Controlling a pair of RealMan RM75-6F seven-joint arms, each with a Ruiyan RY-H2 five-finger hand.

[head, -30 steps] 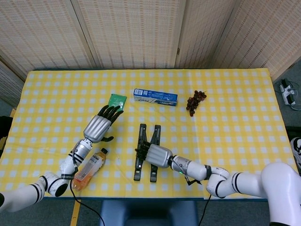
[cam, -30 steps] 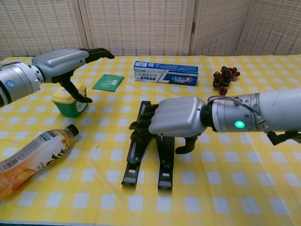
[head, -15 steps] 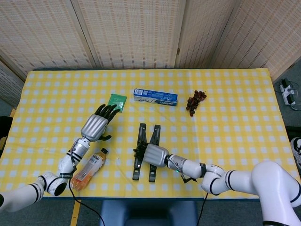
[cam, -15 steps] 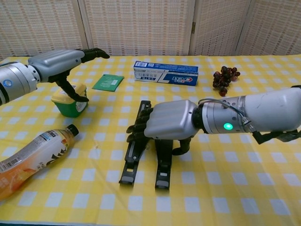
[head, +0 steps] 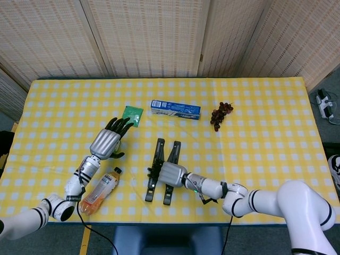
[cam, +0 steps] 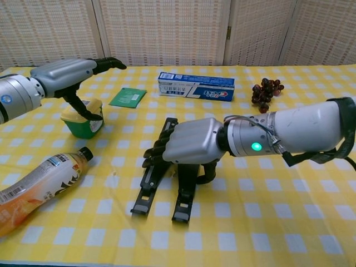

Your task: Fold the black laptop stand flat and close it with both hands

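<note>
Right hand (cam: pixel 192 142) lies over the black laptop stand (head: pixel 162 171), fingers curled down around its two arms near their middle, so it grips the stand; the chest view shows the dark fingers wrapped over the left arm of the stand and the thumb tucked under on the near side. Left hand (cam: pixel 67 75) hangs above the small green tub (cam: pixel 82 119), fingers stretched out and apart, holding nothing, well apart from the stand.

The stand lies on the yellow checked tablecloth (head: pixel 265 133) near the front edge, its two arms splayed in a narrow V with the feet toward the robot. To fold it well, I judge the left hand should come across and take the outer arm, so the two hands press the arms together evenly rather than dragging the whole stand sideways.

Writing: the blue toothpaste box (cam: pixel 196 87) carries white lettering too small to read. The orange drink bottle (cam: pixel 34 186) has a printed label, also illegible. The green sachet (head: pixel 133 114) and the grapes (head: pixel 220 115) lie further back
</note>
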